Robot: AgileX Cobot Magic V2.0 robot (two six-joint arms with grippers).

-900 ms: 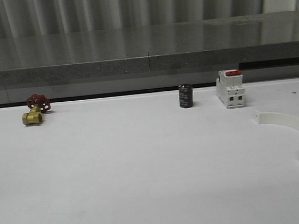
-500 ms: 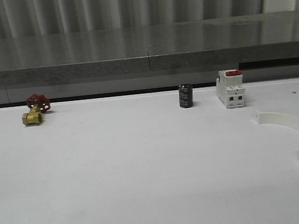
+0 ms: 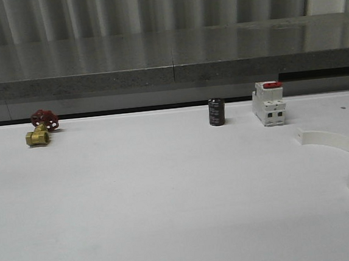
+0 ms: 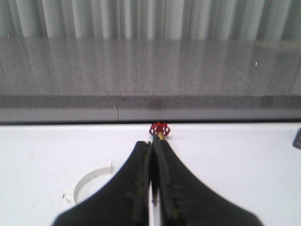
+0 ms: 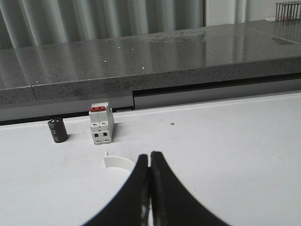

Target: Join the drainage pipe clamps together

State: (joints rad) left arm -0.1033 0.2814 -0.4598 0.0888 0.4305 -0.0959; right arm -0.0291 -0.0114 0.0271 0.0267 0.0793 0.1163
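Two white clamp halves (image 3: pixel 347 152) (image 4: pixel 89 181) apart on the worktop (image 3: pixel 168 198), left hand (image 4: pixel 151 155) and right hand (image 5: pixel 150 162) both pressed together, empty

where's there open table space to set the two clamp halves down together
The broad white stretch in front of the brass valve, capacitor and breaker is bare. It is crowded only at the right edge, where one clamp half lies near the breaker.

You get soft, even light with faint shadows. The white table (image 3: pixel 168 192) nearly washes out; pale glare streaks the grey ledge (image 3: pixel 167 51) at twelve o'clock. Wrist views look grainy.
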